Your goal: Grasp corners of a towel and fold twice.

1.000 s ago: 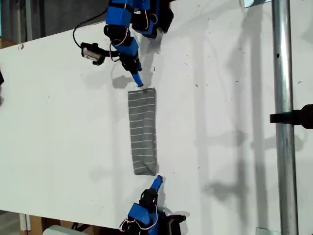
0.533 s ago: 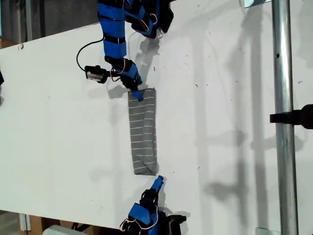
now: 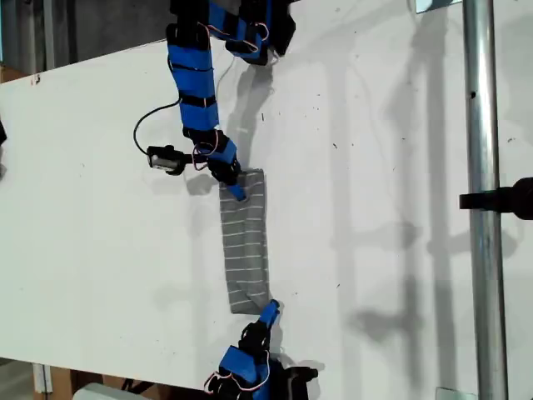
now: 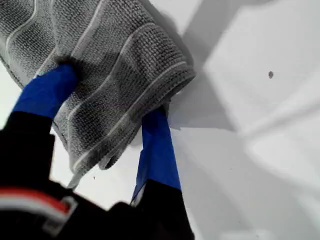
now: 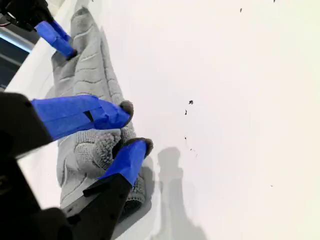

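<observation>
The exterior view looks steeply down from well above the white table. The first wrist view sits very close behind my first gripper, facing the tabletop. The second wrist view looks along the towel. All three share that towel.

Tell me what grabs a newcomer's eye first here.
The grey striped towel, folded into a narrow strip mid-table. My first gripper pinches one end of it, while my second gripper closes on the opposite end, near the exterior view's bottom edge.
</observation>
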Controlling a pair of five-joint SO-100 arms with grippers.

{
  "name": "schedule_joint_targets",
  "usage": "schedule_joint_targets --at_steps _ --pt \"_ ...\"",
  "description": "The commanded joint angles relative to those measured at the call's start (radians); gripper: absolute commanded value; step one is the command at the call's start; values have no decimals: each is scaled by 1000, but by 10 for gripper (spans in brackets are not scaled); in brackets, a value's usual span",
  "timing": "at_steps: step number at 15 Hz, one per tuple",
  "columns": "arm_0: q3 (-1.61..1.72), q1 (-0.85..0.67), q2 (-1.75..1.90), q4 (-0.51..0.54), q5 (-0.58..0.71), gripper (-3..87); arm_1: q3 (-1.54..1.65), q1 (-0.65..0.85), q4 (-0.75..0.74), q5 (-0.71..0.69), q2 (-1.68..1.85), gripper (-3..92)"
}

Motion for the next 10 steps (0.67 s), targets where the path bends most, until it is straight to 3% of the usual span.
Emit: schedule_joint_targets --at_steps 1,4,7,10 --pt "-26 17 5 6 -8 103 -2 -11 -12 49 41 -1" --pt "-26 18 5 6 -5 106 133 -3 94 37 244 -1" --pt "-26 20 5 5 0 107 252 -37 397 75 577 -1" --pt "-29 21 5 5 2 109 377 -107 810 187 1095 -1"
